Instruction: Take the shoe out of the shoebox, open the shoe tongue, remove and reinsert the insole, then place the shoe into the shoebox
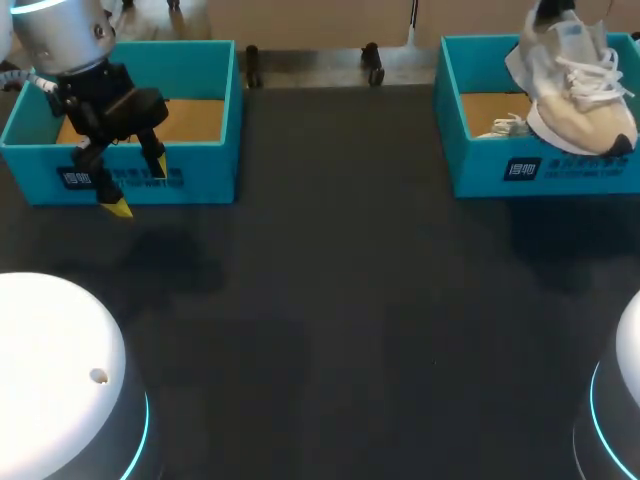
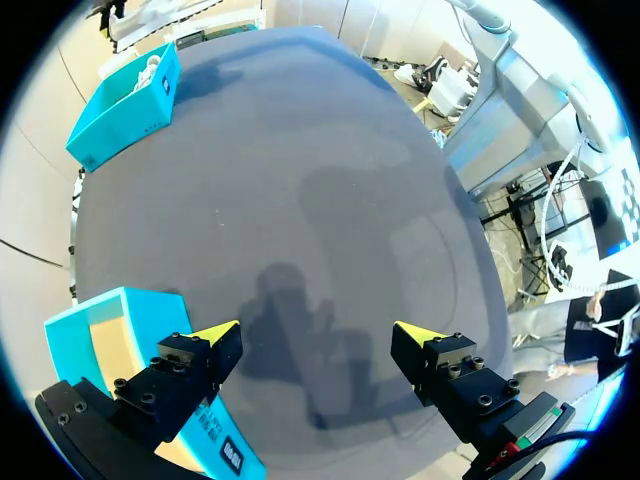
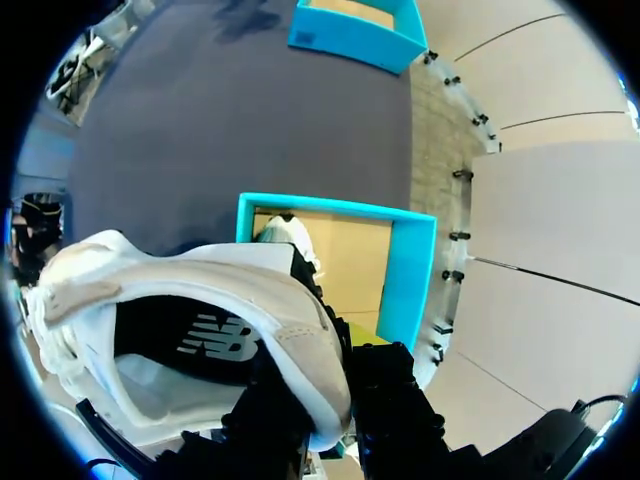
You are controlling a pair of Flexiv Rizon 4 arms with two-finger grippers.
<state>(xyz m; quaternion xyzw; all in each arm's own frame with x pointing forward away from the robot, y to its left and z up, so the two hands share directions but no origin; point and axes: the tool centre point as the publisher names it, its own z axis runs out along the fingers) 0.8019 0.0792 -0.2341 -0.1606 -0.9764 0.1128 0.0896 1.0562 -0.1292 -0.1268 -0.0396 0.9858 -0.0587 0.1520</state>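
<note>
A white and beige shoe (image 1: 575, 85) with white laces hangs tilted above the right teal shoebox (image 1: 480, 165). In the right wrist view my right gripper (image 3: 337, 352) is shut on the shoe's (image 3: 190, 320) heel collar, over that shoebox (image 3: 412, 262). A second white shoe (image 3: 285, 235) lies inside the box (image 1: 503, 127). My left gripper (image 1: 138, 186) hangs open and empty at the front wall of the left teal shoebox (image 1: 200, 150). Nothing is between its yellow fingertips (image 2: 217, 333) except bare dark table.
The dark table (image 1: 340, 300) stretches between the two boxes. The left shoebox (image 2: 100, 335) sits right beside my left gripper (image 2: 318, 335), and the right one (image 2: 125, 95) is far across the table. The left box (image 3: 355, 30) also shows far ahead in the right wrist view.
</note>
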